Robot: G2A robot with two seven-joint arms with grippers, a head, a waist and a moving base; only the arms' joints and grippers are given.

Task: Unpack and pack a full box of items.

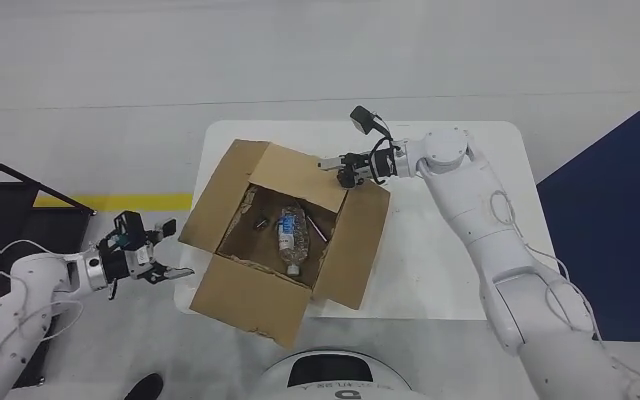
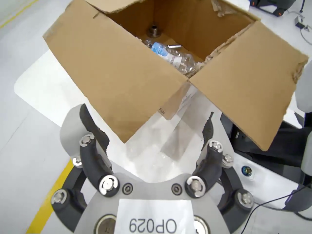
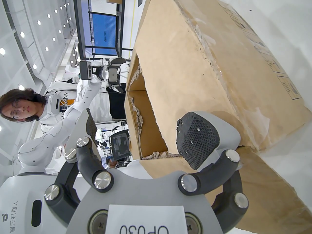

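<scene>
**Claws both spread at an open box on the white tabletop**

Your left claw (image 1: 172,250) hangs just off the left edge of the tabletop (image 1: 420,270), over the grey floor (image 1: 300,60). Its fingers (image 2: 90,125) are spread wide with nothing between them, and it faces the cardboard box (image 1: 240,290). Your right claw (image 1: 333,166) sits at the box's far right corner, also spread and holding nothing. Its black pad (image 3: 198,138) lies just beside the outer cardboard, but you cannot tell whether it touches.

The box stands turned at an angle on the white, round-cornered tabletop. Its far flap is folded inward and the other three outward, and the left ones reach past the edge. Inside, a clear plastic bottle (image 1: 291,240) with a blue label lies on its side. A small round metal part (image 2: 153,30) rests near the far wall.

Around you, a yellow line (image 1: 110,201) runs across the floor on the left. A dark blue panel (image 1: 600,160) stands at the right, and rows of ceiling lights (image 3: 36,23) shine overhead.
</scene>
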